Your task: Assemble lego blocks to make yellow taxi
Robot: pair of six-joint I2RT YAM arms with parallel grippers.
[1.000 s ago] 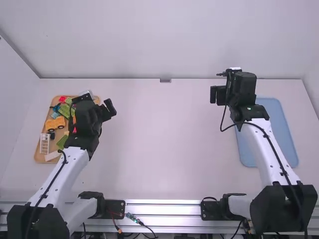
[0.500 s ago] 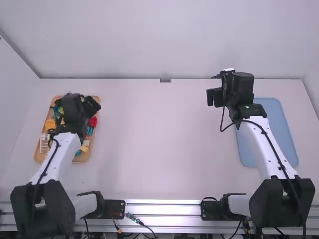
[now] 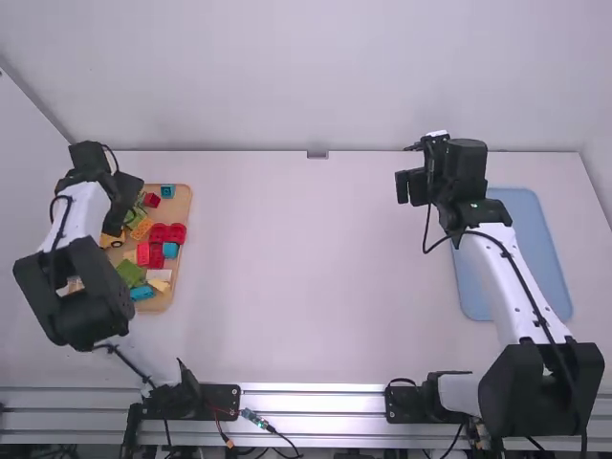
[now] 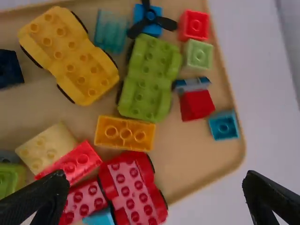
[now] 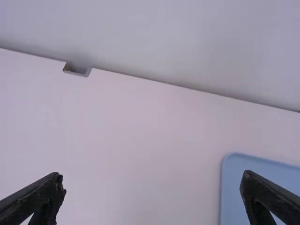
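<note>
Over the left part of the wooden tray (image 3: pixel 182 203) hangs my left gripper (image 3: pixel 124 208). In the left wrist view that gripper (image 4: pixel 154 183) is open, nothing held, above loose blocks. Among them are a yellow wheeled base (image 4: pixel 70 56), a green wheeled base (image 4: pixel 149 77), a red wheeled base (image 4: pixel 131 185), an orange brick (image 4: pixel 124 133), a pale yellow brick (image 4: pixel 47 148) and a red brick (image 4: pixel 75 161). High at the right, my right gripper (image 3: pixel 411 186) stands away from the blocks; in its wrist view the gripper (image 5: pixel 153 181) is open and holds nothing.
A blue tray (image 3: pixel 531 253) lies at the table's right, partly beneath the right arm. The white table (image 3: pixel 306 277) spreads between the two trays. A back wall (image 3: pixel 306 76) rises behind, with a small grey bracket (image 3: pixel 317 154) at the table's edge.
My left arm has swung to the left, its gripper shifting from the tray's right side to the left, uncovering blocks on the right. My right arm has moved slightly left.
</note>
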